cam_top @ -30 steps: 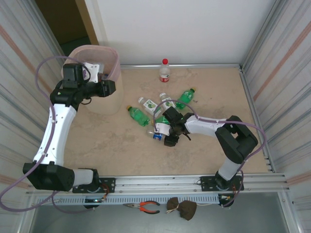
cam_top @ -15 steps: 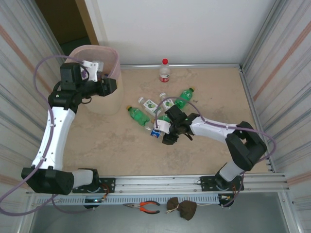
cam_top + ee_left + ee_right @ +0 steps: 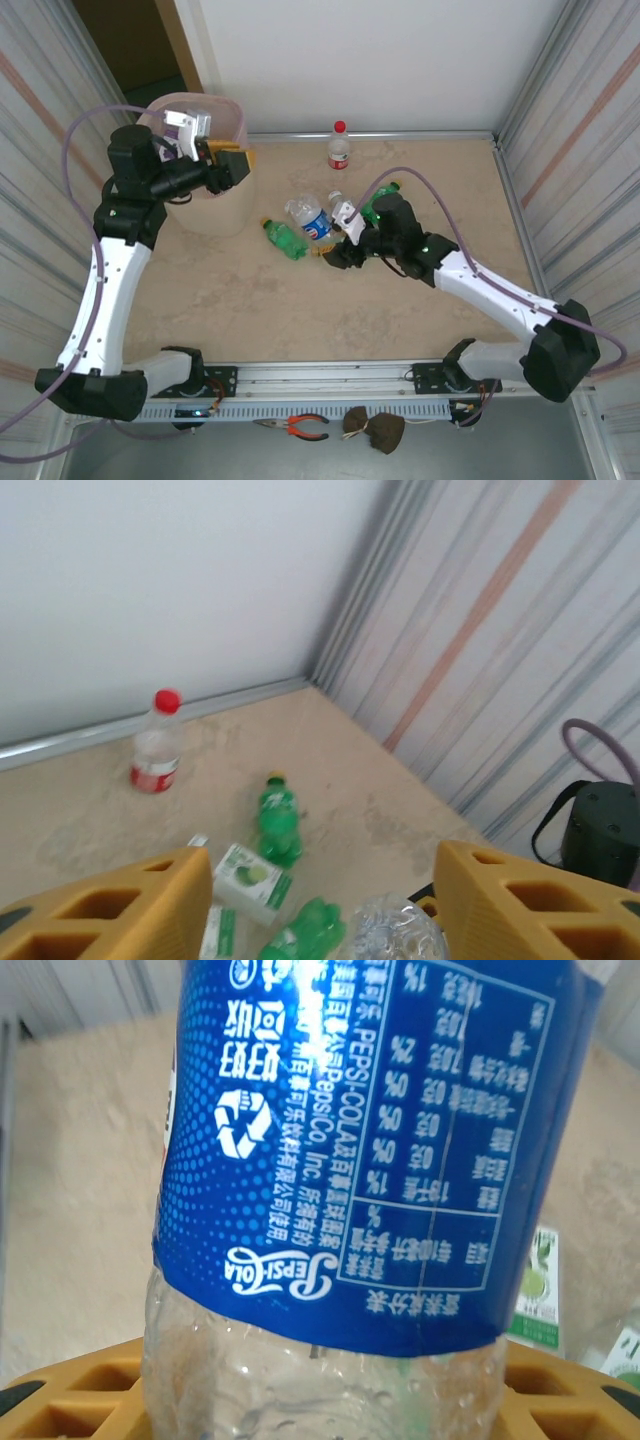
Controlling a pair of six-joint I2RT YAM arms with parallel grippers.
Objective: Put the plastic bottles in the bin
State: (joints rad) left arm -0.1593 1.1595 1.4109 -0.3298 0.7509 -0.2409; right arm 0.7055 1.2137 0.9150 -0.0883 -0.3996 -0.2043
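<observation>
Your left fingers [image 3: 232, 165] hang apart and empty at the bin [image 3: 220, 210] rim. Your right fingers [image 3: 328, 250] clamp the bottle [image 3: 308, 218], its long axis crosswise to them. The bin lies to its far left.

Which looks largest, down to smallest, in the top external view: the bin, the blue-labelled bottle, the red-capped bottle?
1. bin, by far.
2. blue-labelled bottle.
3. red-capped bottle; it stands upright and foreshortened.
</observation>
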